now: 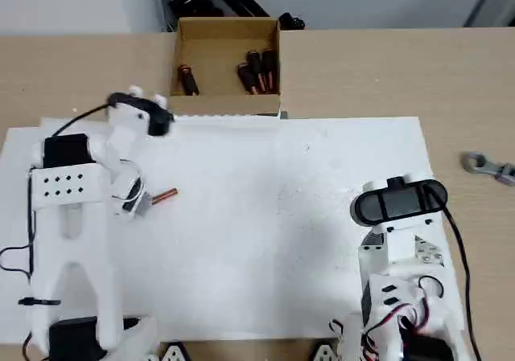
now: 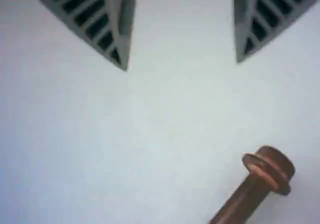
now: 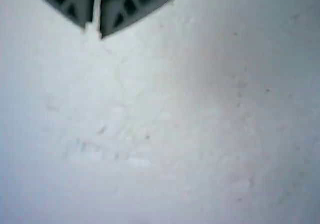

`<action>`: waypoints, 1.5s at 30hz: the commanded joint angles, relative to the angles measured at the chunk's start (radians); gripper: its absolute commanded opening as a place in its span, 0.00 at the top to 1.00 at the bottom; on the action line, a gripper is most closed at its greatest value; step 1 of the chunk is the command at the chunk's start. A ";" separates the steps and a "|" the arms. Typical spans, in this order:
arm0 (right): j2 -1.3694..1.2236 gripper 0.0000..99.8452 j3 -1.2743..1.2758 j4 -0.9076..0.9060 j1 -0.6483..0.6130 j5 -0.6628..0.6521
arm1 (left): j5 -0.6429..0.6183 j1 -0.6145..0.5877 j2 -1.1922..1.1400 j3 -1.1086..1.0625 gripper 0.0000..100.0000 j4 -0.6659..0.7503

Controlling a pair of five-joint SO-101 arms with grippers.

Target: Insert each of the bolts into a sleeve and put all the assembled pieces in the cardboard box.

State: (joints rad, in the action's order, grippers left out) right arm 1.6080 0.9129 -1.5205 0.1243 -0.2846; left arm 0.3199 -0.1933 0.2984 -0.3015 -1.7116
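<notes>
1. Table (image 1: 362, 71): wooden surface that carries both arms.
2. White sheet (image 1: 282, 232): lies on the table beneath both grippers.
3. Left arm (image 1: 72, 184): the left gripper (image 2: 181, 57) points down at the sheet. Its jaws are spread wide with bare sheet between them, and nothing is gripped.
4. Right arm (image 1: 398, 248): the right gripper (image 3: 95, 28) hangs just above the sheet. Its fingertips are pressed together with nothing between them.
5. Cardboard box (image 1: 217, 55): open-topped, at the far edge of the sheet, beyond the left gripper and well apart from it; farther still from the right gripper.
6. Assembled pieces (image 1: 259, 71): several lie inside the box, one of them apart (image 1: 187, 79) against the wall nearer the left arm.
7. Wrench (image 1: 487, 166): on bare table, on the right arm's outer side.
8. Bolt (image 2: 255, 189): copper-coloured with a flanged head, lying flat on the sheet just beside the left gripper, on the side facing the right arm. It is outside the jaw gap, with the head end nearer the gripper.
</notes>
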 commanded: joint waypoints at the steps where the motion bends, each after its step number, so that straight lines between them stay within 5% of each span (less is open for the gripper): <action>1: -0.001 1.00 -0.005 0.021 0.012 0.009 | -0.502 0.002 -0.034 0.019 0.86 0.038; 3: -0.001 1.00 -0.005 0.021 0.001 0.009 | -0.724 -0.003 -0.084 0.036 0.86 0.038; 8: -0.001 1.00 -0.005 0.021 -0.081 0.009 | -1.007 0.014 -0.207 0.067 0.87 0.100; 18: 0.005 1.00 -0.005 0.021 -0.090 0.009 | -1.309 0.034 -0.290 0.068 0.78 0.245; 30: 0.005 1.00 -0.005 0.021 -0.090 0.009 | -1.338 -0.127 -0.428 0.070 0.77 0.230; 38: 0.004 1.00 -0.005 0.021 -0.090 0.009 | -1.338 -0.127 -0.509 0.093 0.77 0.239; 45: 0.001 1.00 -0.005 0.021 -0.090 0.009 | -1.341 -0.061 -0.509 0.232 0.78 0.098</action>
State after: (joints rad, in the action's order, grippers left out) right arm 1.6080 0.9129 -1.5205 0.0399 -0.2846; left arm -1.0165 -0.2946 -0.2217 -0.1450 -1.5643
